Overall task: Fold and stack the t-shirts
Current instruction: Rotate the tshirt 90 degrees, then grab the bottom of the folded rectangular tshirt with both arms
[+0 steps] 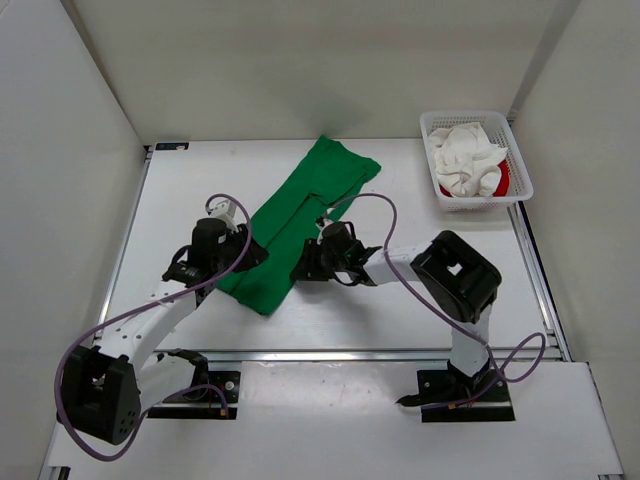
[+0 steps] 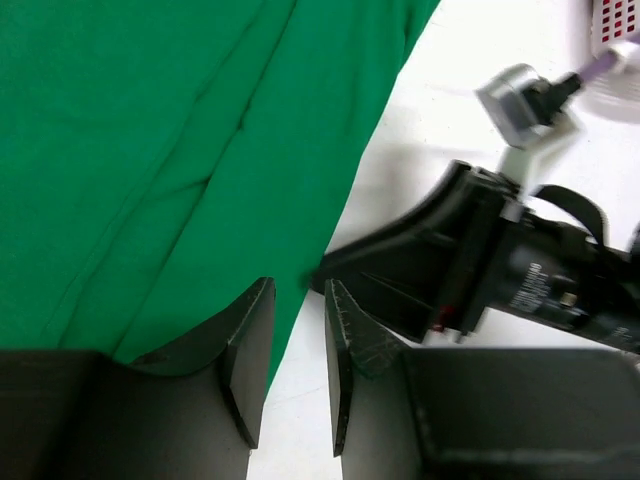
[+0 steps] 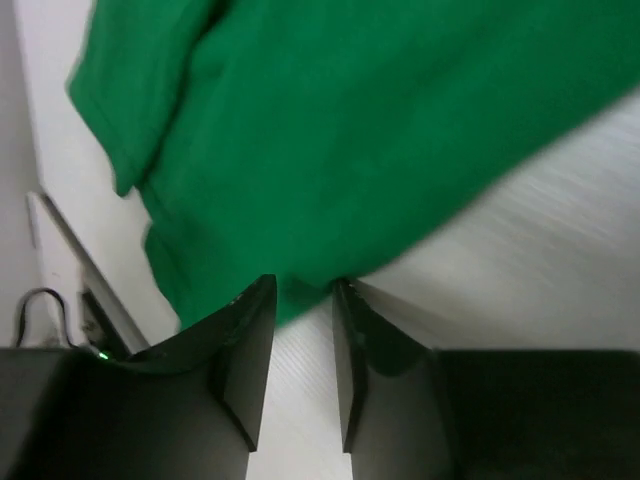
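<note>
So the bright red cloth t-shirt [image 1: 504, 180] is mostly buried under the crumpled white cloth t-shirt [image 1: 465, 160] in the white plastic mesh basket [image 1: 520, 160], only a sliver shows. Right wrist view's all smeared, and the bright green cloth t-shirt [image 3: 380, 130] runs off its top.

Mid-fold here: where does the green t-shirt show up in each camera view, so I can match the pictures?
Top external: green t-shirt lies diagonally at the centre of the picture.
Left wrist: green t-shirt fills the upper left, its edge slanting down to bottom centre.
Right wrist: green t-shirt fills the top and centre.
Shared landmark: white table bordering the shirt's edge in all three.
</note>
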Tool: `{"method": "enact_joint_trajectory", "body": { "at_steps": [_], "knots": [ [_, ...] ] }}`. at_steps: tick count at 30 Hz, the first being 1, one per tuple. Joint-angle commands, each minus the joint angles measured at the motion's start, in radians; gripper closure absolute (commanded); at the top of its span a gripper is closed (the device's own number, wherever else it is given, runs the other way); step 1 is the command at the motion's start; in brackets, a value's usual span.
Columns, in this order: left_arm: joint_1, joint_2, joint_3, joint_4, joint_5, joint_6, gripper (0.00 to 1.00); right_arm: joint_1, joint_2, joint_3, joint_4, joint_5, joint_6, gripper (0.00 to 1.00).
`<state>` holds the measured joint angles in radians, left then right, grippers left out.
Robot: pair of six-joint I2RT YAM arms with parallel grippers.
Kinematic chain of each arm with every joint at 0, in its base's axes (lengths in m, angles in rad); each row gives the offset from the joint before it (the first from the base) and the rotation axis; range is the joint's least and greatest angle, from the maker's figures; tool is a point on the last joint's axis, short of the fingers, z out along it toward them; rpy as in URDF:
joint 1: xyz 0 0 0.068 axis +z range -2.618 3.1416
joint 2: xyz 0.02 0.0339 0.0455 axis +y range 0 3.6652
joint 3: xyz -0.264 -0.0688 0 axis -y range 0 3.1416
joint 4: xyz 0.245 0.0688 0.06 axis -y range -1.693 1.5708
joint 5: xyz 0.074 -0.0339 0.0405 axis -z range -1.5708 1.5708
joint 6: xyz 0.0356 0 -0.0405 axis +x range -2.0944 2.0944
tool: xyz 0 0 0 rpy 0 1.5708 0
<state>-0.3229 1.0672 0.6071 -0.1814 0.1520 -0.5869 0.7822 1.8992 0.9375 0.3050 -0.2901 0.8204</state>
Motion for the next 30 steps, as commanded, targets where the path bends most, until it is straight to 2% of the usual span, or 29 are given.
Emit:
{"method": "enact_joint_trajectory", "body": {
  "at_steps": [1, 2, 3, 4, 5, 7, 10, 12, 15, 16, 19, 23, 25, 30],
  "knots": [
    [0.001, -0.019, 0.02, -0.012, -0.018, 0.01, 0.62, 0.022, 0.093, 0.043, 0.026, 0.035, 0.066, 0.73],
    [-0.007, -0.019, 0.017, -0.004, -0.025, 0.01, 0.62, 0.023, 0.109, 0.052, 0.023, 0.035, 0.068, 0.77],
    [-0.005, -0.024, 0.017, -0.007, -0.032, 0.009, 0.62, 0.028, 0.115, 0.047, 0.02, 0.032, 0.078, 0.84],
    [-0.004, -0.018, 0.013, -0.004, -0.034, 0.01, 0.62, 0.014, 0.118, 0.046, 0.028, 0.01, 0.085, 0.96],
    [-0.001, -0.013, 0.014, -0.003, -0.029, 0.01, 0.63, 0.005, 0.11, 0.04, 0.025, 0.006, 0.094, 1.0],
    [-0.013, -0.003, 0.016, -0.007, -0.026, 0.019, 0.64, -0.014, 0.049, -0.017, 0.052, 0.026, 0.092, 1.0],
    [-0.048, 0.023, 0.023, -0.007, -0.037, 0.025, 0.66, -0.072, -0.133, -0.167, 0.026, 0.075, 0.042, 1.0],
    [-0.099, 0.049, 0.022, 0.0, -0.054, 0.016, 0.65, -0.177, -0.305, -0.311, 0.013, 0.06, -0.019, 1.0],
    [-0.166, 0.098, 0.011, 0.011, -0.074, 0.013, 0.65, -0.325, -0.461, -0.429, -0.095, -0.038, -0.111, 1.0],
    [-0.204, 0.115, 0.011, 0.0, -0.086, 0.022, 0.65, -0.366, -0.515, -0.469, -0.131, -0.065, -0.141, 0.96],
    [-0.249, 0.125, -0.022, -0.023, -0.097, 0.027, 0.63, -0.412, -0.622, -0.509, -0.254, -0.072, -0.19, 0.69],
    [-0.28, 0.108, -0.078, -0.043, -0.08, 0.021, 0.56, -0.408, -0.82, -0.577, -0.386, 0.044, -0.184, 0.54],
    [-0.329, 0.111, -0.095, -0.038, -0.057, 0.001, 0.52, -0.39, -0.895, -0.605, -0.461, 0.112, -0.156, 0.45],
    [-0.412, 0.169, -0.11, -0.026, -0.022, -0.021, 0.51, -0.328, -1.009, -0.692, -0.506, 0.099, -0.054, 0.5]
  ]
}}
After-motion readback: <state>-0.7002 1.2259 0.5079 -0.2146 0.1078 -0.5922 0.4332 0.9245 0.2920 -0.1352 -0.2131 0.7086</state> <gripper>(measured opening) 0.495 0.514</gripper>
